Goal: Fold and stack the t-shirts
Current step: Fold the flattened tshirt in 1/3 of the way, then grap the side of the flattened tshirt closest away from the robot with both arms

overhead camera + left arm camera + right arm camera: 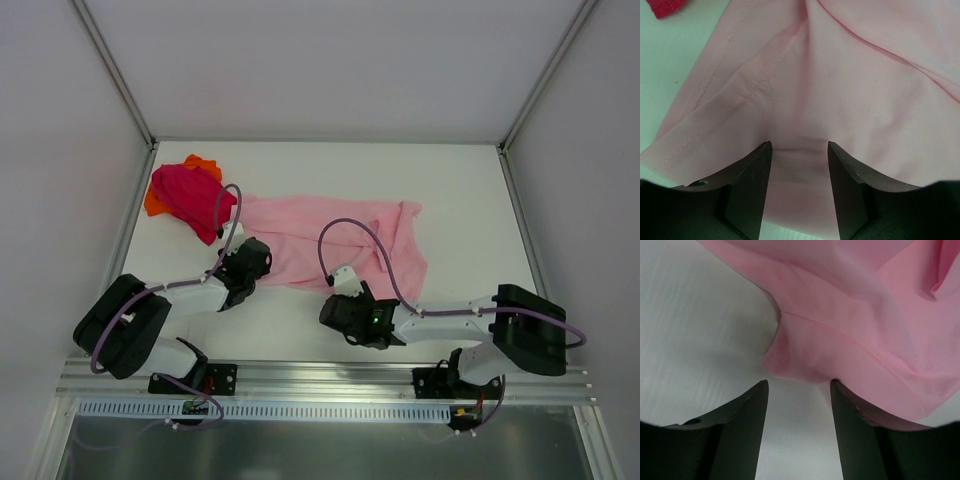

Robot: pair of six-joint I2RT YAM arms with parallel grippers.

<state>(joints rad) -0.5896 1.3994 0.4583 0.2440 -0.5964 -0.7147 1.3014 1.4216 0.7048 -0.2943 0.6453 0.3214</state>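
Note:
The light pink t-shirt (330,240) lies spread across the middle of the table. The magenta t-shirt (185,195) is bunched at the back left on top of the orange t-shirt (202,163). My left gripper (255,262) is open at the pink shirt's near left edge, with cloth (840,90) lying between its jaws. My right gripper (340,300) is open at the shirt's near edge; the pink hem (805,360) sits just beyond its fingertips, touching the right one, with bare table between the jaws.
White walls enclose the table (470,190) at the back and both sides. A corner of magenta cloth (665,7) shows at the top left of the left wrist view. An aluminium rail (320,375) runs along the near edge.

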